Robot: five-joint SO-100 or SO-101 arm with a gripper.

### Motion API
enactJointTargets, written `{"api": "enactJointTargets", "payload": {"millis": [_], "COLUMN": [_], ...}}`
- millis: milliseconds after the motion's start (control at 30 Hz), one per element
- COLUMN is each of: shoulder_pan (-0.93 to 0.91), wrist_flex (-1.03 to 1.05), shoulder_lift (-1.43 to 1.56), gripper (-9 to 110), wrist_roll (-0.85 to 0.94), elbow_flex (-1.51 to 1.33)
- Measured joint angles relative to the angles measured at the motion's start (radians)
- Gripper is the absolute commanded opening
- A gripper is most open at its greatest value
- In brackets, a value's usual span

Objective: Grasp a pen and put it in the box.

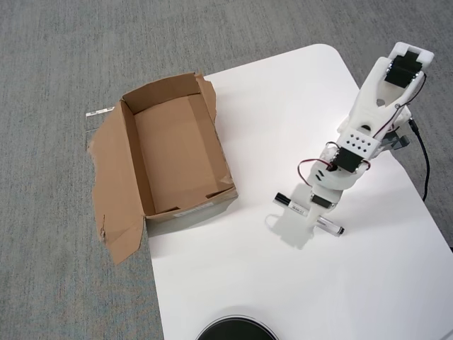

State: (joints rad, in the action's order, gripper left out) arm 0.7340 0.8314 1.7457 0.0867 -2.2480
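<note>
One tool [311,212] bears straight down over the pen [308,214], mid-barrel for balance; its grip cannot be judged. Off to its side, the box [173,152] gapes open to receive.

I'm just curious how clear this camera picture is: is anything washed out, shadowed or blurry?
In the overhead view, the white table is bright enough that the white gripper nearly blends into it; a soft grey shadow lies under the gripper beside the pen; the box interior is evenly lit; the carpet texture looks sharp, with no obvious blur.
</note>
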Motion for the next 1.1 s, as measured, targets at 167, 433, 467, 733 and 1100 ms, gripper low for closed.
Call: {"api": "enactJointTargets", "payload": {"millis": [167, 433, 467, 733, 1100], "shoulder_pan": [0.000, 0.009, 0.008, 0.020, 0.012], "wrist_flex": [0.005, -0.003, -0.003, -0.003, 0.015], "shoulder_lift": [-0.026, -0.120, -0.123, -0.129, -0.129], "gripper": [25, 25, 25, 25, 25], "wrist_roll": [0.000, 0.000, 0.000, 0.000, 0.000], "elbow_flex": [0.060, 0.112, 0.120, 0.124, 0.124]}}
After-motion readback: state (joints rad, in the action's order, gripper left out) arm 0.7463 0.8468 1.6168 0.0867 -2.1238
